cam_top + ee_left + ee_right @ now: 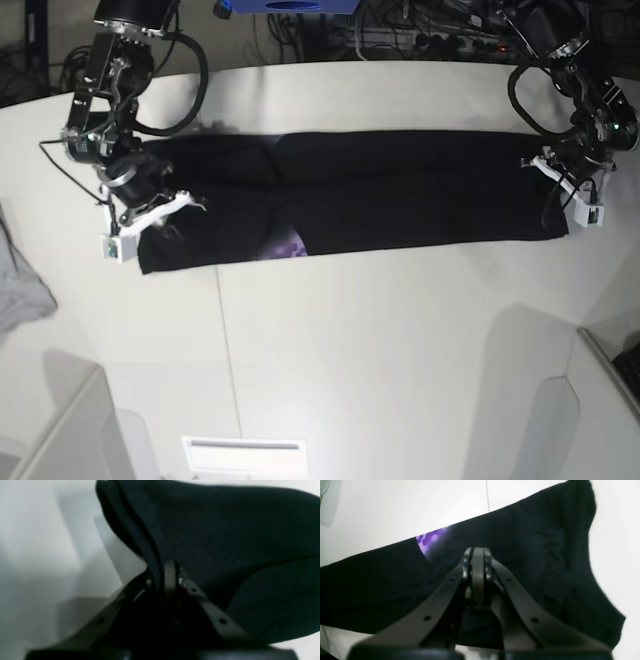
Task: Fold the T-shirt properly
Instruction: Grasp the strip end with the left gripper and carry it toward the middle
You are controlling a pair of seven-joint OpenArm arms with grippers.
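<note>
The black T-shirt [400,190] lies as a long folded strip across the white table [380,330]. A patch of purple print [288,243] shows at its near edge and also in the right wrist view [432,540]. My left gripper [170,571] is shut on the shirt's edge, and folds of black cloth [225,530] rise to its tips; in the base view it [552,188] is at the strip's right end. My right gripper [477,553] is shut over the shirt [520,542], at the strip's left end in the base view [188,204].
A small grey cloth [20,285] lies at the table's left edge. Grey bins stand at the near left [60,430] and near right [600,400] corners. A white tray [245,455] sits at the near edge. Cables and gear [420,25] lie behind the table.
</note>
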